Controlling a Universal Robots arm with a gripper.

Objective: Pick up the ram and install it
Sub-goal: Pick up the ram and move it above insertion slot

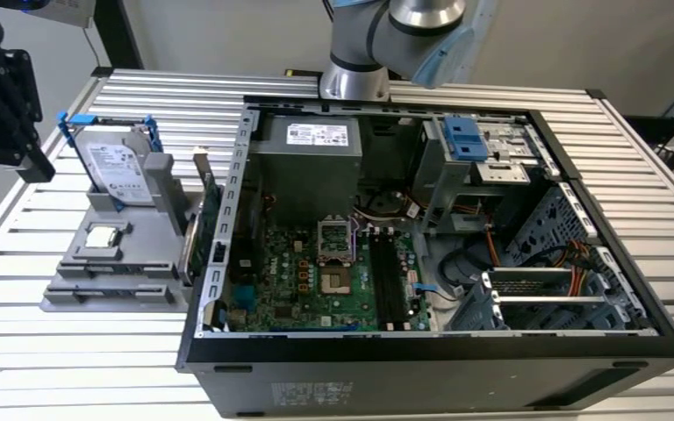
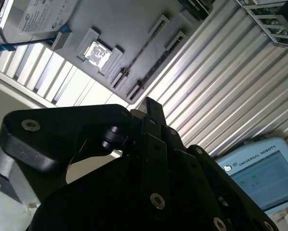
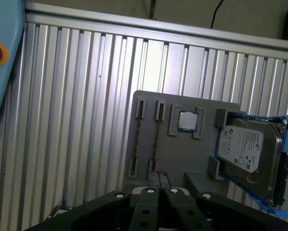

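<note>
The gripper [image 1: 32, 162] hangs above the slatted metal table [image 1: 80, 368] at the exterior view's left, outside the open computer case [image 1: 431, 351]. In the first wrist view its black fingertips [image 3: 155, 178] are pressed together and nothing sits between them; the second wrist view shows the gripper [image 2: 149, 103] from the side, also with the fingers drawn together.

The ram [image 3: 156, 139] is not in the gripper. It stands on its edge in a long slot of the grey holder [image 1: 144, 250], so it appears as a thin dark strip. In both wrist views this strip [image 2: 140, 48] is in the slot nearer to the small square chip [image 3: 186, 121], and a second similar dark strip runs parallel in the slot just beside it. The gripper is well apart from the ram and touches neither the ram nor the holder.

On the same holder, past the chip, a silver hard drive [image 3: 250, 149] stands upright in a blue frame. The holder lies between the gripper and the case. Inside the case the green motherboard [image 1: 302, 272] lies flat, with its long dark slots [image 1: 390, 281] side by side.
</note>
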